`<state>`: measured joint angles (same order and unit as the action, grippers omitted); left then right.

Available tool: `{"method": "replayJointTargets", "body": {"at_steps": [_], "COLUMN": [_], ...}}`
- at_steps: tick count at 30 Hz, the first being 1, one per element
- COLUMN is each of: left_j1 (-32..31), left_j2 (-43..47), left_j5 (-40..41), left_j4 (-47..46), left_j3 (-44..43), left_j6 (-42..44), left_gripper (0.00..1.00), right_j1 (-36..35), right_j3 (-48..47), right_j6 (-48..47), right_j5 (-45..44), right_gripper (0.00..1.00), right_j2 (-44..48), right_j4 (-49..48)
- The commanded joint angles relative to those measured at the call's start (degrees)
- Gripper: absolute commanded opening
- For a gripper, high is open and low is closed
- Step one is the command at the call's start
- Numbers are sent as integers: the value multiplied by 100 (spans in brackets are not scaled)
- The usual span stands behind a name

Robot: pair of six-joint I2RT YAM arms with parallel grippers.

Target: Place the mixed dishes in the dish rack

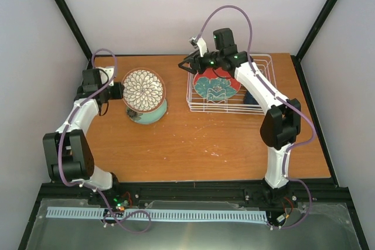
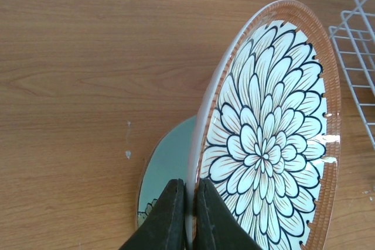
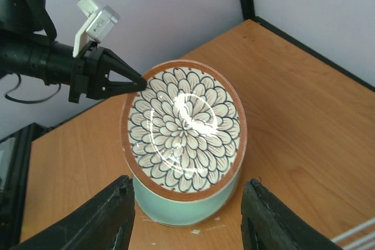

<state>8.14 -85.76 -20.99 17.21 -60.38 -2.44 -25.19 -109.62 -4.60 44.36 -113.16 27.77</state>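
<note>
You are looking at a wooden table [image 1: 193,144] enclosed by pale walls. Take the rack [image 1: 258,62] as your reference.

- Inside the rack, in its left part, lies the red plate [image 1: 214,86].
- At the rack's near right corner sits the blue mug [image 1: 252,98], partly hidden by the right arm.
- The right gripper [image 1: 188,65] hovers over the rack's far left corner. It points away from the rack, with its jaws partly apart and nothing between them.
- Well to the left of the rack, the left gripper [image 1: 120,91] is clamped tight on the rim of the floral plate [image 1: 143,89].
- The floral plate is tilted, its patterned face turned toward the rack.
- The teal plate lies directly under the floral plate. You cannot tell whether the two touch.
</note>
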Motion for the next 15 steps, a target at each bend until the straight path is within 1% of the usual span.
{"method": "replayJointTargets", "body": {"at_steps": [1, 7, 15], "left_j1": [-6, -6, -10], "left_j2": [706, 1238, 1874], "left_j5": [-572, -724, -1195], "left_j4": [-1423, -1981, -1842], "left_j3": [217, 549, 328], "left_j6": [-147, -88, 116], "left_gripper": [1, 1, 1], "right_j1": [-20, -21, -74], "right_j3": [-168, -182, -572], "right_j6": [387, 639, 402], "right_j5": [759, 1247, 1338], "right_gripper": [51, 53, 53], "right_j2": [-231, -538, -885], "right_j4": [-320, -521, -253]}}
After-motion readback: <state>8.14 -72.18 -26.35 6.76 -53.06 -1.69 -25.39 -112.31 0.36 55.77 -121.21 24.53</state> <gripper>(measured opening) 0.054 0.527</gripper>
